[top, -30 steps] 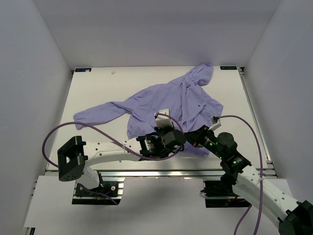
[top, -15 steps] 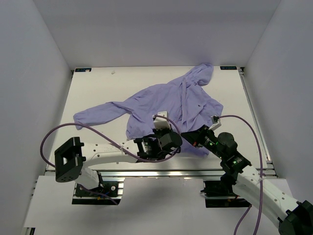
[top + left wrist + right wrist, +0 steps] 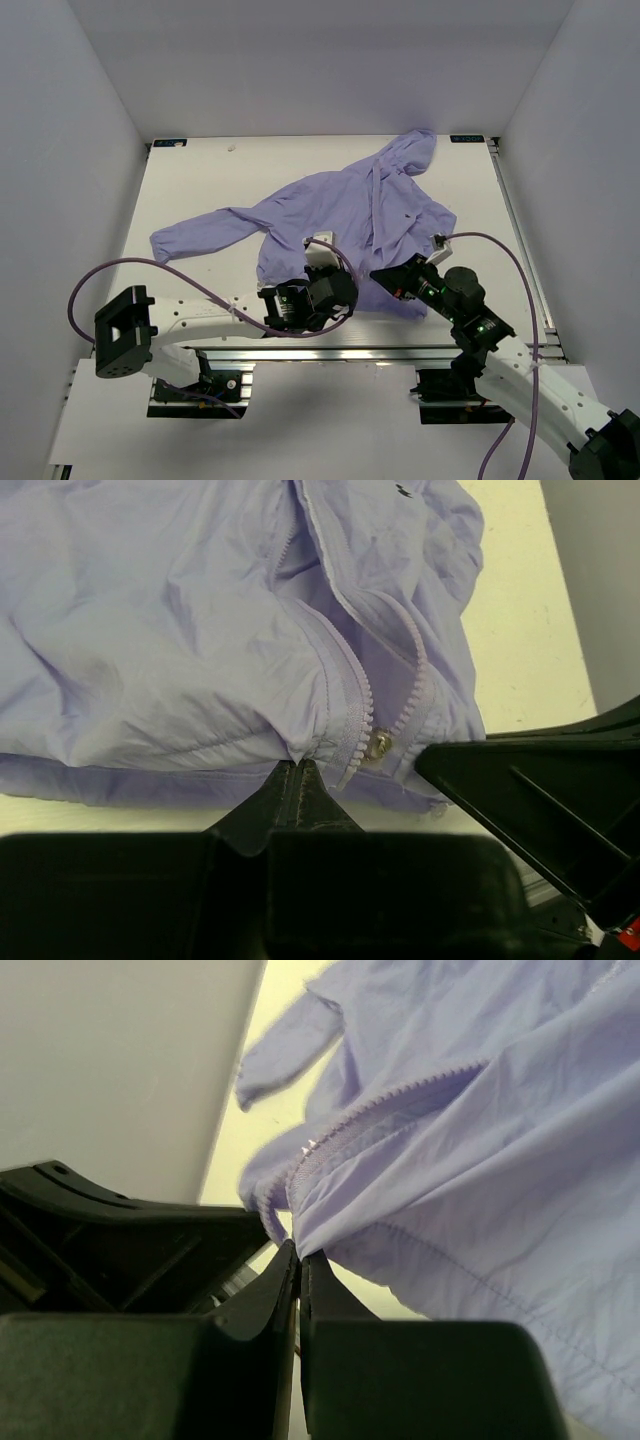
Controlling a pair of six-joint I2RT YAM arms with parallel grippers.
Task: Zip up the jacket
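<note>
Pinching the jacket point(image 3: 340, 210) hem, left gripper point(image 3: 300, 765) and right gripper point(image 3: 298, 1250) sit closed

surf: white table point(image 3: 200, 190) | on it: 1 lavender jacket point(image 3: 330, 205), spread out, hood twd far-right corner

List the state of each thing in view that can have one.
jacket: lying rumpled on the table, front up.
zipper: undone, teeth apart above the slider.
slider: down at the bottom hem.
left end effector: shut, pinching the hem beside the slider.
right end effector: shut, pinching the hem.
</note>
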